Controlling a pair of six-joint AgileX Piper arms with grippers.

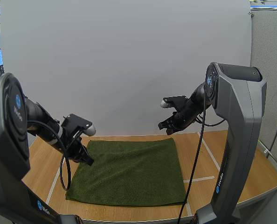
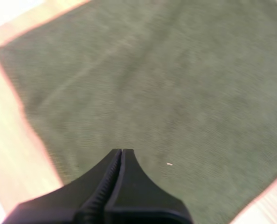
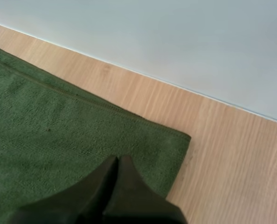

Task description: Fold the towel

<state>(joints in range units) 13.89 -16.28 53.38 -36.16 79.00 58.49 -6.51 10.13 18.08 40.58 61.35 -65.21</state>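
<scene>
A dark green towel [image 1: 131, 171] lies spread flat on the wooden table [image 1: 231, 163]. My left gripper [image 1: 88, 161] hovers just over the towel's left edge, its fingers [image 2: 111, 175] lying together as one dark wedge above the green cloth [image 2: 176, 84]. My right gripper [image 1: 164, 127] hangs in the air above the towel's far right corner [image 3: 178, 136], shut, with nothing between its fingers [image 3: 113, 179].
White tape lines [image 1: 200, 178] mark the table to the right of the towel, and another line [image 1: 54, 184] runs along its left side. A white wall [image 1: 129, 56] rises behind the table. Bare wood [image 3: 222, 154] lies beyond the towel's corner.
</scene>
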